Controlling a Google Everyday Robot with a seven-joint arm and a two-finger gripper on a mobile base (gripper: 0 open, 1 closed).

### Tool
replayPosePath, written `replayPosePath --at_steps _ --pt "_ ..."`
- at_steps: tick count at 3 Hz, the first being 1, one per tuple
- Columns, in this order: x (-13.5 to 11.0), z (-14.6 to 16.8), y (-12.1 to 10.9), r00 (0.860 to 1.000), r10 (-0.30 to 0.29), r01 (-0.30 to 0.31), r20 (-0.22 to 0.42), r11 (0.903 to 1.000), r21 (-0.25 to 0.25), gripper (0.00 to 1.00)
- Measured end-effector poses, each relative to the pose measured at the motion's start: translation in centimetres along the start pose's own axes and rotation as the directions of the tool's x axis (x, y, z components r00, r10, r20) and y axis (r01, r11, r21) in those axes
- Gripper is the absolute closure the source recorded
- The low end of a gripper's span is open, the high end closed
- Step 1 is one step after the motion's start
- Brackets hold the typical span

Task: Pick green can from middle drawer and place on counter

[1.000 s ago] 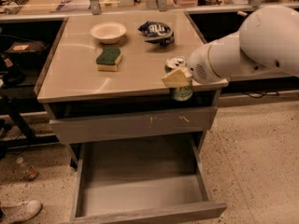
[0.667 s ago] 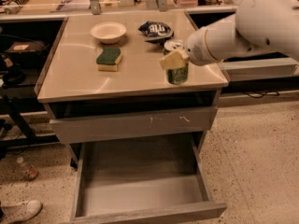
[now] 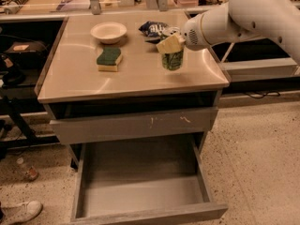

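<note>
My gripper [image 3: 171, 45] reaches in from the right on a white arm and is shut on the green can [image 3: 172, 58]. The can hangs upright over the right part of the counter [image 3: 140, 74], close above its surface; I cannot tell whether it touches. The can's silver top mostly shows above the pale fingers [image 3: 168, 43]. The middle drawer [image 3: 140, 186] stands pulled open below, its flat grey floor bare.
On the counter lie a green-and-yellow sponge [image 3: 109, 59], a cream bowl [image 3: 108, 32] and a dark blue snack bag [image 3: 153, 29] just behind the can. A closed drawer front with white scratches [image 3: 136, 124] sits above the open drawer. Shelving stands on both sides.
The gripper has carried the green can from the counter's right front edge up and leftward, further in over the counter top, near the snack bag.
</note>
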State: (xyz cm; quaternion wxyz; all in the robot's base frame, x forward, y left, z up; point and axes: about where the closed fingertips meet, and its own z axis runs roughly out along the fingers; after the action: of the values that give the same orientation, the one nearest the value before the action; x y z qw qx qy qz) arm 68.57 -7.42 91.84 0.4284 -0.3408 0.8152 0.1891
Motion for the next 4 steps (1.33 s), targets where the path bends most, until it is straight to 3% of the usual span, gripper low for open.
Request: replayPosePath --at_steps 1,3,4 --pt "-0.2 2.5 -0.8 0.999 0.029 -0.027 0.043 0.9986 -0.046 1.0" --pt "-0.9 7.8 -0.6 0.993 0.077 -0.063 0.086 0.9866 -0.15 1.0" --pt "-0.9 7.9 -0.6 0.993 0.079 -0.065 0.087 0.9864 -0.151 0.81"
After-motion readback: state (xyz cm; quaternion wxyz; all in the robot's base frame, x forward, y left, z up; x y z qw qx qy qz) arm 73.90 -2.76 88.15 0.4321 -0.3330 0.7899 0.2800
